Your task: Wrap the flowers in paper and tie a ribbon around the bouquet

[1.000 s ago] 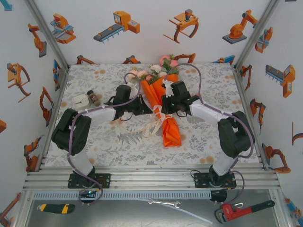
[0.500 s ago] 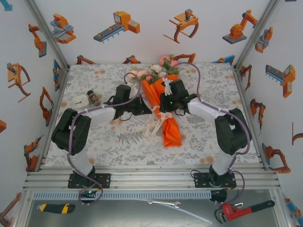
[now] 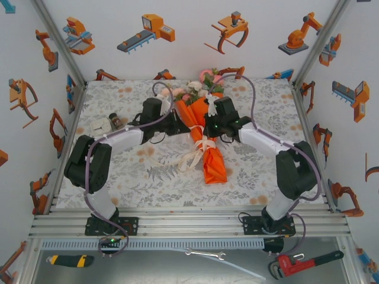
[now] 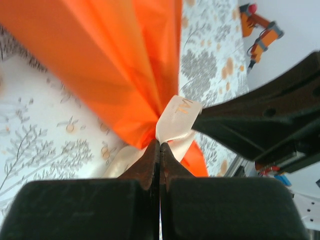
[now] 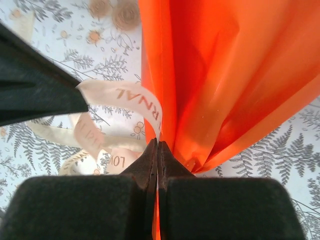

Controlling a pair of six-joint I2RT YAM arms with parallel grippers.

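Bouquet (image 3: 208,155) lies on the leaf-print surface (image 3: 130,171) at the centre of the top view. The flowers (image 3: 195,87) point toward the upper edge and the orange paper (image 3: 214,168) flares toward the lower edge, with the ribbon (image 3: 203,144) round the waist and loose tails trailing to the lower left. Left pincer (image 4: 160,146) clenched, tips pressed together on the ribbon right at the paper's pinched waist. Right pincer (image 5: 157,144) likewise clenched on a strand of ribbon against the paper, with a printed loop of ribbon running from there up to the other pincer's tip at the left of that view.
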